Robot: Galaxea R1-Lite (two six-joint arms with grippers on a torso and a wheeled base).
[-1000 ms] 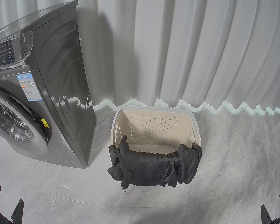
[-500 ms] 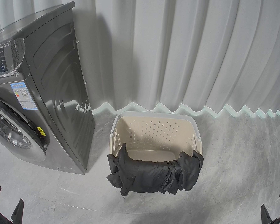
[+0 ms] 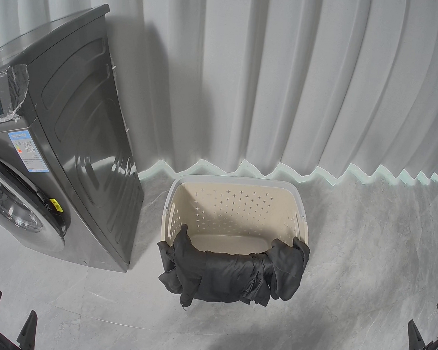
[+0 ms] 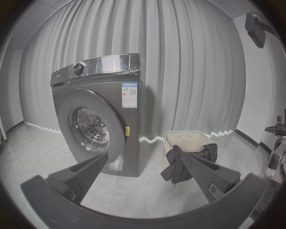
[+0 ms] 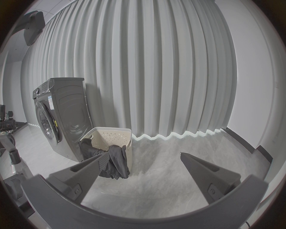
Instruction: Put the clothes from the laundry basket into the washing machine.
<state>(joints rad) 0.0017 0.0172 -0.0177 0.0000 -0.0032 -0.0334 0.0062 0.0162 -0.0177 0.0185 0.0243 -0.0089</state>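
A cream laundry basket (image 3: 238, 183) stands on the floor in front of the curtain. A dark garment (image 3: 227, 277) hangs over its near rim and partly outside it. To its left is the grey washing machine (image 3: 68, 139), its round glass door (image 3: 10, 204) ajar. My left gripper (image 3: 14, 304) is low at the near left, open and empty, well short of the machine. My right gripper (image 3: 425, 314) is low at the near right, open and empty too. In the wrist views the open left gripper (image 4: 144, 155) faces the washing machine (image 4: 98, 119) and basket (image 4: 187, 136), and the open right gripper (image 5: 144, 155) faces the bare floor and curtain right of the basket.
A white pleated curtain (image 3: 284, 78) closes off the back. Grey marble floor (image 3: 362, 250) lies open to the right of the basket and in front of it. The basket stands close beside the machine's side panel.
The whole head view has shifted: machine and basket now sit farther left in the picture. The garment lies on the rim as before, and both grippers hold the same pose.
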